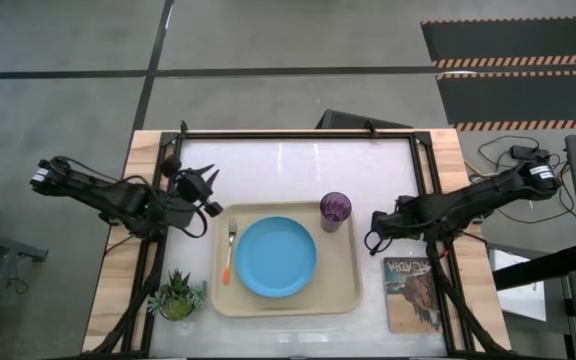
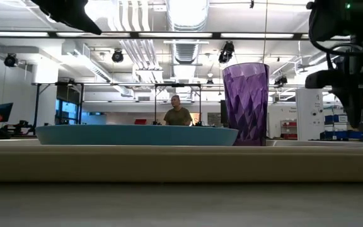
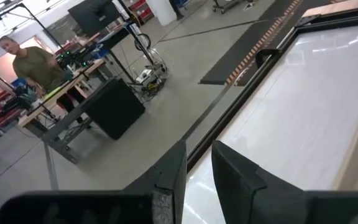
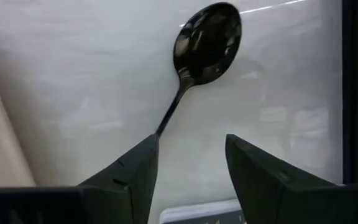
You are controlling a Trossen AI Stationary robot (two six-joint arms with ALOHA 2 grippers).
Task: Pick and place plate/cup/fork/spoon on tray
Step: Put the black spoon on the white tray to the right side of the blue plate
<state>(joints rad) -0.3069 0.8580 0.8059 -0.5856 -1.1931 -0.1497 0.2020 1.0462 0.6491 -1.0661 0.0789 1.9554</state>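
Note:
The cream tray [image 1: 343,290] lies at the table's middle near edge. On it are the light-blue plate [image 1: 276,257], the orange-handled fork [image 1: 230,250] along its left side and the purple cup [image 1: 335,210], upright in its far right corner. The dark spoon [image 4: 207,40] lies on the white table just right of the tray. My right gripper [image 4: 188,155] is open, low over the spoon's handle end. The handle runs behind one fingertip [image 4: 146,155]. My left gripper [image 3: 197,168] hangs empty above the table left of the tray, its fingers a narrow gap apart. My right gripper stands open over the spoon's handle [image 4: 166,118]. The handle's end is hidden behind one fingertip, so I cannot tell whether that finger touches it. The spoon lies flat on the table, bowl pointing away from the fingers.
A small potted plant [image 1: 178,297] stands at the near left corner. A printed book [image 1: 411,290] lies right of the tray, close to my right gripper. Black frame rails [image 1: 298,135] run along the table's far and side edges. A person [image 2: 178,115] stands in the room beyond.

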